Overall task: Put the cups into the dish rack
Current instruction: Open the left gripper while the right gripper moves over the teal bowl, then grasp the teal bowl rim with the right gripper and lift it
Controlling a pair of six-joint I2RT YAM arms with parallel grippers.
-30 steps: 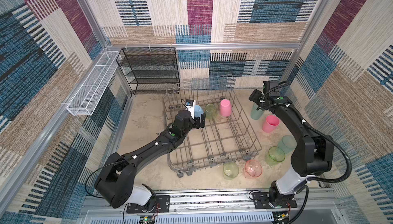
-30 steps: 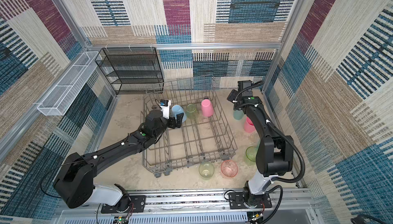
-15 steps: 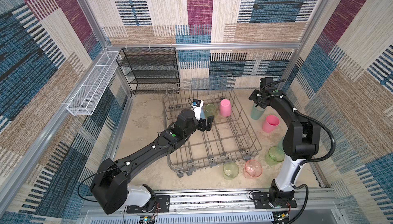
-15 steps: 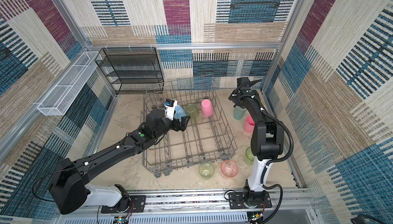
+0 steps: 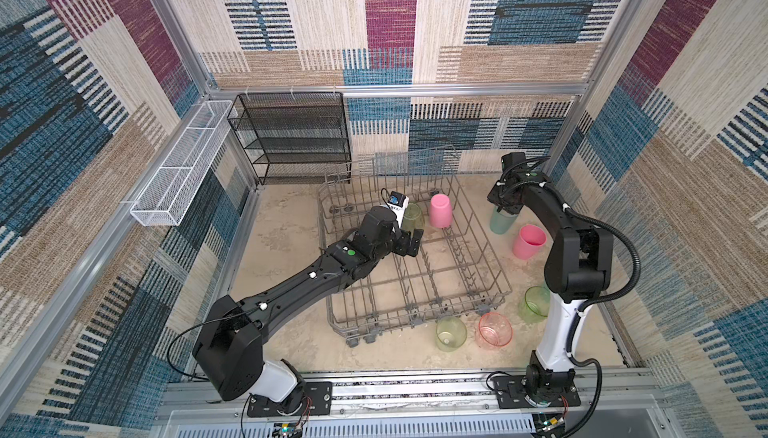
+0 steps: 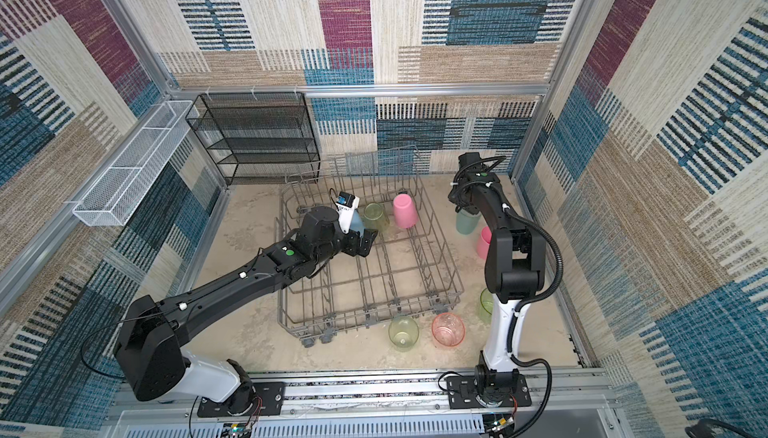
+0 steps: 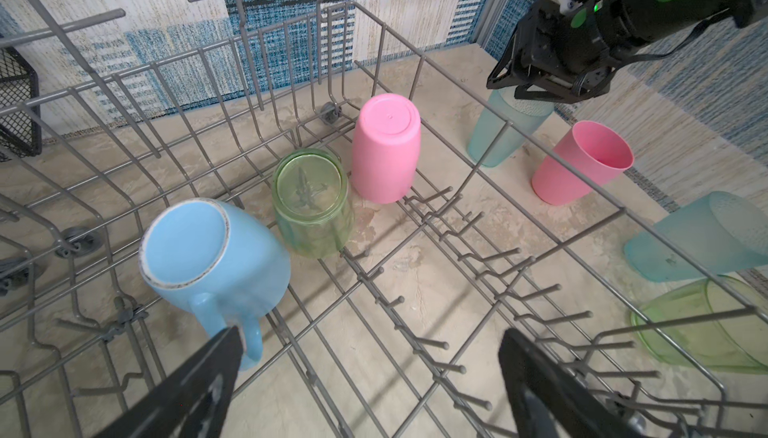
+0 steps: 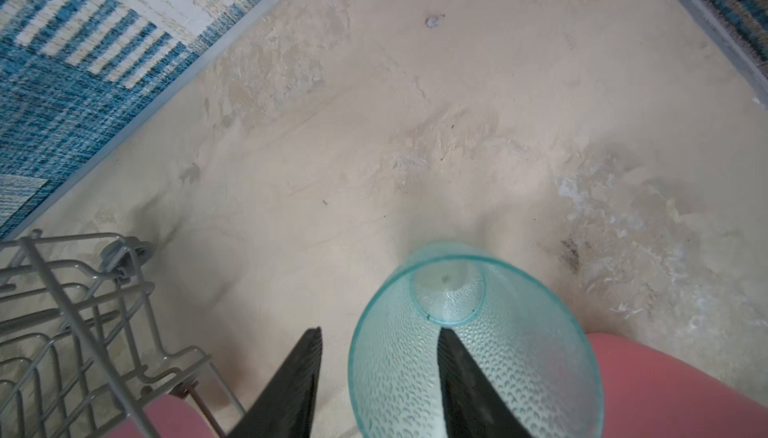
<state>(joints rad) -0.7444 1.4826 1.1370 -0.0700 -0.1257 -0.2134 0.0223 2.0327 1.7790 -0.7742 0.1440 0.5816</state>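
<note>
The right gripper (image 8: 378,332) straddles the rim of a standing teal cup (image 8: 528,357). One finger is inside and one outside, with a gap still showing, so nothing is pinched yet. A pink cup (image 8: 665,386) stands just beside it, and the dish rack (image 5: 440,282) is a little further off. Held by one thin wall, the cup could tilt, slip or bump that neighbour. The left gripper (image 7: 370,334) hangs spread wide inside the rack, an upside-down blue mug (image 7: 216,248) by one finger. A careless swing could topple it.
</note>
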